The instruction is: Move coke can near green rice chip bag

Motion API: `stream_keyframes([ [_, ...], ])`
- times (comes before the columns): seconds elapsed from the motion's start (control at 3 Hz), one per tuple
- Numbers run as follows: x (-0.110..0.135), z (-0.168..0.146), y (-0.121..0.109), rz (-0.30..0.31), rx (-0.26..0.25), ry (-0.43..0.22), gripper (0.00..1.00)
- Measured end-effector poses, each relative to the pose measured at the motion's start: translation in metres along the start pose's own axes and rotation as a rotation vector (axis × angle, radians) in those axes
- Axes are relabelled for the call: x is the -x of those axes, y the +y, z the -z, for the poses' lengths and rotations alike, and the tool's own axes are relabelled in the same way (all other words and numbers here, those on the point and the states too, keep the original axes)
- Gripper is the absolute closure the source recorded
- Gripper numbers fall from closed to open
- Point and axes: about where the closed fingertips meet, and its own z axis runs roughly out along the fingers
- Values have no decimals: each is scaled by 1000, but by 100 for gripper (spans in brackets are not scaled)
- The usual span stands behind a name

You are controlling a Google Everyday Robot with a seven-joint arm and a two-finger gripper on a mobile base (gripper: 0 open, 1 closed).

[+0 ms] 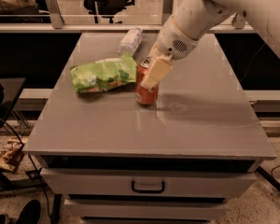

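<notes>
Can [146, 96] stands upright on the table [210, 125], clamped between the fingers of the gripper [148, 78], just beside the bag [102, 74] at its three o'clock. Move looks nearly done; releasing and lifting clear are left.

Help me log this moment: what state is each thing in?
Coke can: upright on the table, gripped, beside the bag's right end.
Chip bag: lying flat.
Plastic bottle: lying on its side near the far edge.
Gripper: closed on the can.
Drawer: shut.
</notes>
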Motion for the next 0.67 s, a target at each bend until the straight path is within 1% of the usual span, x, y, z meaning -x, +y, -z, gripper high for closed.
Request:
stream_keyframes([
  [0.33, 13, -10, -5, 10, 3, -6, 100],
  [0.67, 23, -17, -10, 21, -3, -2, 85],
])
